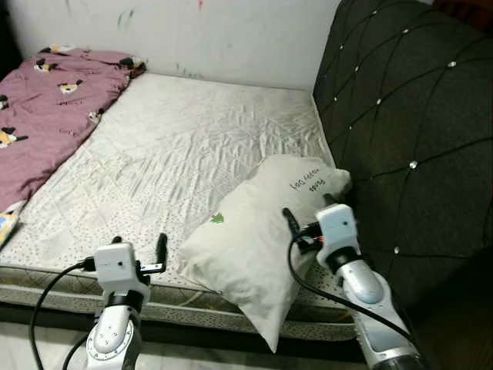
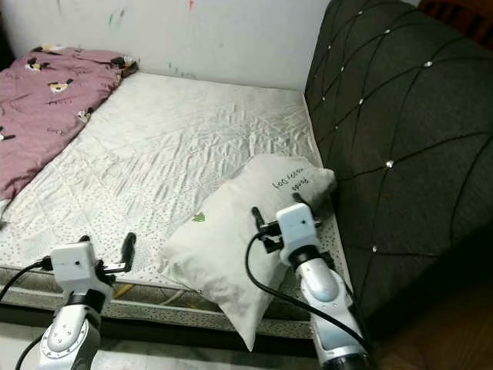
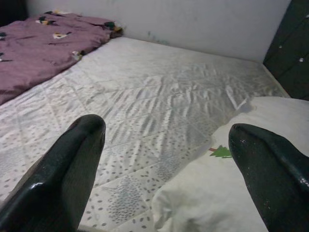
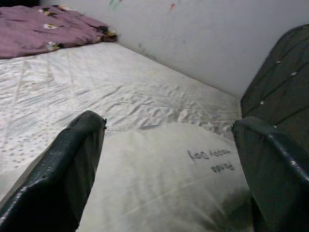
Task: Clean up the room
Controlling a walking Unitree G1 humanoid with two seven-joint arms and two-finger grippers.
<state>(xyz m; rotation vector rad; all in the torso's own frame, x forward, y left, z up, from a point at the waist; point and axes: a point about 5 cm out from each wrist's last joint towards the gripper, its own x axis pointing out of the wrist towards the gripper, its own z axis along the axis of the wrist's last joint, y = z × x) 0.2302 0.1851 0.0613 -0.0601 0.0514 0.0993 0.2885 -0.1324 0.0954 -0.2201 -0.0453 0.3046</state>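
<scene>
A white pillow [image 1: 250, 231] with a small green tree print and dark lettering lies at the near right corner of the bare mattress [image 1: 192, 139], its bottom corner hanging over the bed's edge. My right gripper [image 1: 310, 212] is open above the pillow's near right part, and in the right wrist view the lettered pillow [image 4: 183, 179] lies between its two fingers [image 4: 72, 164]. My left gripper [image 1: 139, 245] is open over the mattress's front edge, just left of the pillow [image 3: 227, 193]. A rumpled purple blanket [image 1: 46, 108] with cartoon figures covers the bed's far left.
A dark tufted headboard [image 1: 408, 116] rises along the bed's right side, close to my right arm. A white wall [image 1: 231, 38] with small marks runs behind the bed. Pale floor [image 1: 46, 347] lies below the mattress edge.
</scene>
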